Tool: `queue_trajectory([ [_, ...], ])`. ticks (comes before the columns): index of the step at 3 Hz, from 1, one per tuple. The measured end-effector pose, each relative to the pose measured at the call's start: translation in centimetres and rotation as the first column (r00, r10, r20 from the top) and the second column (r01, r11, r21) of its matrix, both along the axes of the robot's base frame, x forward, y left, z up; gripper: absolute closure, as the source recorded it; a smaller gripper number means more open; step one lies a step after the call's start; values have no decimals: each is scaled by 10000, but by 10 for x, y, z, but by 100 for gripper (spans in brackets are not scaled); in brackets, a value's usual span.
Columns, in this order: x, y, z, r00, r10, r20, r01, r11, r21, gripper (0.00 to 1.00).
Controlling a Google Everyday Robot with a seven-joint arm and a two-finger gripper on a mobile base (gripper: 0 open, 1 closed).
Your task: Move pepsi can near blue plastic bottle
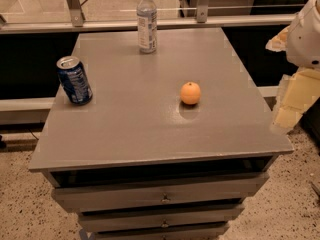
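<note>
The pepsi can is dark blue with a silver top and stands upright near the left edge of the grey table. The blue plastic bottle is clear with a white cap and a pale label, and stands upright at the table's far edge, middle. The can and the bottle are far apart. My gripper shows as pale cream parts at the right edge of the view, beyond the table's right side, under the white arm. It holds nothing that I can see and is far from the can.
An orange sits right of the table's centre, between the gripper and the can. The table has drawers at the front. A metal rail and glass wall run behind it. Speckled floor lies around it.
</note>
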State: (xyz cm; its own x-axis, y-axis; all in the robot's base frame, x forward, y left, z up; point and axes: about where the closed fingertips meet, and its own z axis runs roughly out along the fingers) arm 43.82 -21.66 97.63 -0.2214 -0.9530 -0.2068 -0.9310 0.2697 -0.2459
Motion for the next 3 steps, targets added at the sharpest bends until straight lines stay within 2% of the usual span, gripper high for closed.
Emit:
queue_trajectory([
  [1, 1, 5, -2, 10000, 89, -13, -89, 9999, 106, 0],
  [2, 9, 43, -17, 9972, 732, -116, -720, 9937, 861, 0],
  [3, 26, 112, -37, 9896, 1424, -184, -1356, 9689, 2069, 0],
])
